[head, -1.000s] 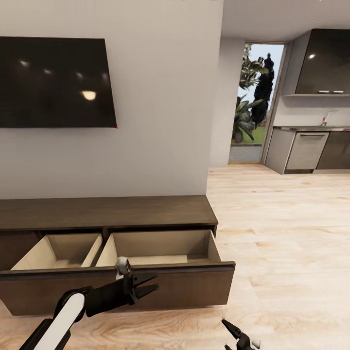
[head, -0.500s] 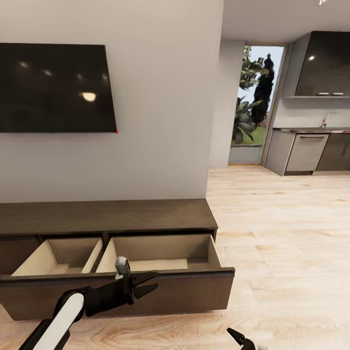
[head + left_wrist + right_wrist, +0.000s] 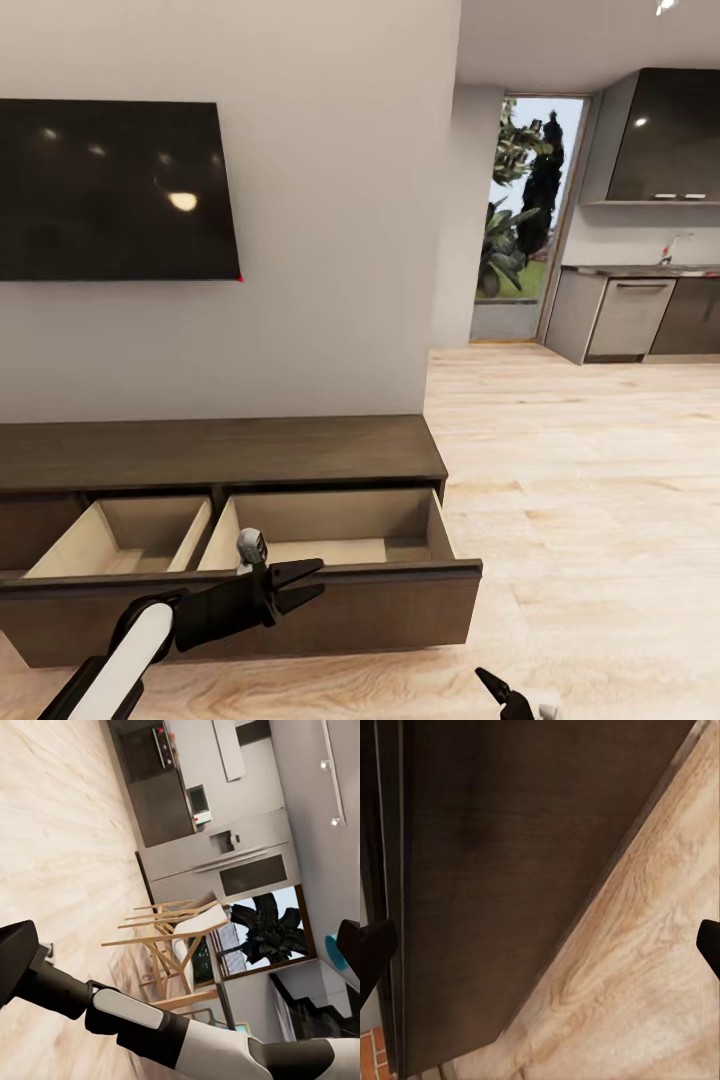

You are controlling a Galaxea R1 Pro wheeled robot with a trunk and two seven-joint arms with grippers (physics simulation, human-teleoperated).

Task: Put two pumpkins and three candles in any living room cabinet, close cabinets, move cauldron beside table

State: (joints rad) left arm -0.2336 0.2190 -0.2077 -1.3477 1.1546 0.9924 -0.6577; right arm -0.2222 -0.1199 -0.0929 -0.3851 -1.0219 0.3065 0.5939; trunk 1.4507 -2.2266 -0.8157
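Observation:
The long low dark-brown cabinet (image 3: 220,450) stands against the wall under a TV. Two of its drawers are pulled out: the left drawer (image 3: 130,525) and the right drawer (image 3: 330,520), and the parts of their pale interiors that I can see are bare. My left gripper (image 3: 300,585) hovers open and empty in front of the right drawer's front panel. My right gripper (image 3: 540,949) is open, low beside the dark drawer front (image 3: 510,870) and just above the wood floor; one of its fingertips (image 3: 495,690) shows at the head view's lower edge. Pumpkins, candles and cauldron are out of view.
A black TV (image 3: 110,190) hangs on the wall above the cabinet. Light wood floor (image 3: 580,480) runs to the right toward a kitchen with grey units (image 3: 630,315) and a glass door (image 3: 525,220). Wooden chairs (image 3: 176,937) stand off to the side.
The whole head picture has shifted down a little, so the camera moved. The right gripper sits lower in the frame. Both drawers stay open and both grippers stay open.

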